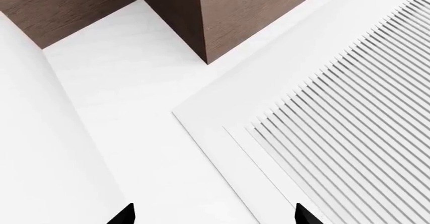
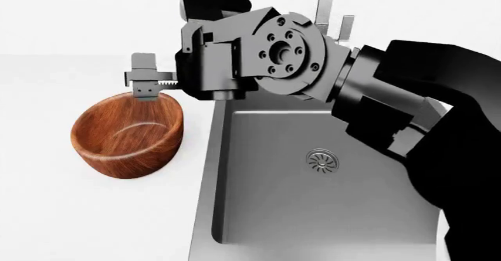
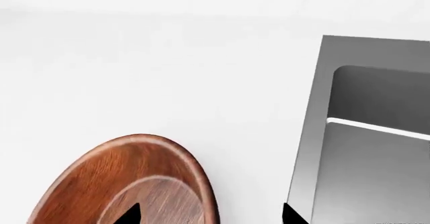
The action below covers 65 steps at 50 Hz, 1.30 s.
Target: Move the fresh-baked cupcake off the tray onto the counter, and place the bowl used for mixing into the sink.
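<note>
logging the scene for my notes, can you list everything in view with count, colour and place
bowl: one, reddish-brown wood, glossy, on the counter just left of the sink
sink: one, grey basin with a round metal drain, right of the bowl
faucet: one, steel, behind the sink, mostly hidden by the arm
counter: one, plain white, around the sink
slatted white panel: one, seen only in the left wrist view
brown wood block: one, left wrist view, beside the panel
right arm: black, reaching across the sink
right pincer: above the bowl, open
left pincer: black tips apart, holding nothing
</note>
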### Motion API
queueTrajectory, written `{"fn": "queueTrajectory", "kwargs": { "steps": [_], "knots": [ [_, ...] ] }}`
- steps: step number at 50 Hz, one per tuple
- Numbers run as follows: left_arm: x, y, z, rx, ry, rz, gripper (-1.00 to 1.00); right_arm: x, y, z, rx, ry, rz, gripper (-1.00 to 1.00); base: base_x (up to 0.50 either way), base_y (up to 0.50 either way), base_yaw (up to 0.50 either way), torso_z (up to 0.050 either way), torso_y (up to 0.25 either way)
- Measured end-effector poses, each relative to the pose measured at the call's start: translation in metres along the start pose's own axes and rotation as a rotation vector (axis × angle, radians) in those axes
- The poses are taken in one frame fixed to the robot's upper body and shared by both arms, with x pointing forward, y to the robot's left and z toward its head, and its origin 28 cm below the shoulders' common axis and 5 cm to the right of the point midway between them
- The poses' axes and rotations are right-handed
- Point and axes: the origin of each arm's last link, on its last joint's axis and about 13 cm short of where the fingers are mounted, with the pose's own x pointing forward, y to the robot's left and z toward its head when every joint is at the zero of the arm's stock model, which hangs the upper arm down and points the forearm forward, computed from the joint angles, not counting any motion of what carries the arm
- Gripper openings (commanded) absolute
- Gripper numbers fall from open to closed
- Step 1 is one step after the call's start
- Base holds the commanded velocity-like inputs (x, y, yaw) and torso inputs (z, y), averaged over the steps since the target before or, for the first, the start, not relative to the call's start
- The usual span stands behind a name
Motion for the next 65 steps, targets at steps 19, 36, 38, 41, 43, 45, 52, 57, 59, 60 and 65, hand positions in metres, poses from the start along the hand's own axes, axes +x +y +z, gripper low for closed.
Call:
{"fn": "queueTrajectory", "kwargs": {
  "steps": [19,36,38,41,43,45,52,57,59,60,65],
  "knots": [
    [0.0,0.0,0.0,-0.002,0.001,0.001,1.0,0.002,0.0,-0.013,-0.071,0.054,0.059,1.0,0.0,0.0,0.0,0.0,0.0],
    [0.0,0.0,0.0,-0.002,0.001,0.001,1.0,0.008,-0.002,-0.024,-0.097,0.088,0.072,1.0,0.0,0.0,0.0,0.0,0.0],
    [0.0,0.0,-0.001,-0.002,0.001,0.001,1.0,0.009,-0.003,-0.026,-0.098,0.093,0.075,1.0,0.0,0.0,0.0,0.0,0.0],
    [0.0,0.0,-0.001,-0.002,0.0,0.001,1.0,0.011,-0.003,-0.028,-0.101,0.098,0.078,1.0,0.0,0.0,0.0,0.0,0.0],
    [0.0,0.0,-0.001,-0.002,0.0,0.001,1.0,0.011,-0.003,-0.029,-0.102,0.101,0.08,1.0,0.0,0.0,0.0,0.0,0.0],
    [0.0,0.0,-0.001,-0.002,0.001,0.001,1.0,0.012,-0.003,-0.031,-0.103,0.103,0.083,1.0,0.0,0.0,0.0,0.0,0.0],
    [0.0,0.001,-0.001,-0.003,0.001,0.001,1.0,0.015,-0.004,-0.035,-0.107,0.107,0.092,1.0,0.0,0.0,0.0,0.0,0.0],
    [0.0,0.001,-0.001,-0.003,0.001,0.002,1.0,0.018,-0.005,-0.038,-0.109,0.104,0.091,1.0,0.0,0.0,0.0,0.0,0.0],
    [0.0,0.001,-0.001,-0.004,0.001,0.003,1.0,0.019,-0.005,-0.039,-0.11,0.102,0.089,1.0,0.0,0.0,0.0,0.0,0.0],
    [0.0,0.001,-0.001,-0.004,0.001,0.003,1.0,0.02,-0.006,-0.04,-0.11,0.101,0.088,1.0,0.0,0.0,0.0,0.0,0.0],
    [0.0,0.001,-0.001,-0.004,0.002,0.004,1.0,0.023,-0.008,-0.042,-0.109,0.093,0.08,1.0,0.0,0.0,0.0,0.0,0.0]
  ]
}}
